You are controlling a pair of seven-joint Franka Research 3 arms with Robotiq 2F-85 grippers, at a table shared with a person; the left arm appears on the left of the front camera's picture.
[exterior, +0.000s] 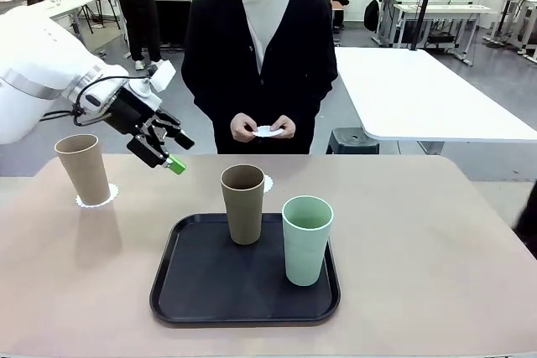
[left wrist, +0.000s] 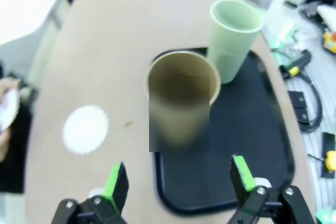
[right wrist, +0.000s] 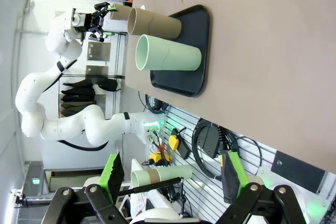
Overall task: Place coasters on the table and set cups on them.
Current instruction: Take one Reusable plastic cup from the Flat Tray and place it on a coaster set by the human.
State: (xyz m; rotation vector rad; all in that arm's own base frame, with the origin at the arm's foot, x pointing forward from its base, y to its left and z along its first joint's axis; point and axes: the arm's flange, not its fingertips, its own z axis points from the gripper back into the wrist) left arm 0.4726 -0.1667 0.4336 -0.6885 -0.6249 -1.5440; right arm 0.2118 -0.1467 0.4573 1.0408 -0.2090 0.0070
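Observation:
One tan cup [exterior: 83, 168] stands on a coaster [exterior: 104, 199] at the table's [exterior: 419, 232] left. My left gripper [exterior: 178, 153] hangs open and empty in the air just right of it. In the left wrist view this gripper [left wrist: 178, 182] looks down at a second tan cup [left wrist: 181, 103] and the mint cup [left wrist: 233, 40] on the black tray [left wrist: 252, 140]. A bare coaster [left wrist: 85, 128] lies beside the tray, behind the tan cup [exterior: 243, 204] in the front view. The person holds another coaster [exterior: 267, 132] in both hands. My right gripper [right wrist: 172, 177] is open and empty, off the table's side.
The mint cup [exterior: 307, 241] stands at the tray's [exterior: 193, 291] right front, close to the tan one. The person stands at the far edge. A white table [exterior: 419, 90] is behind on the right. Cables and tools [right wrist: 210, 140] hang below the table edge.

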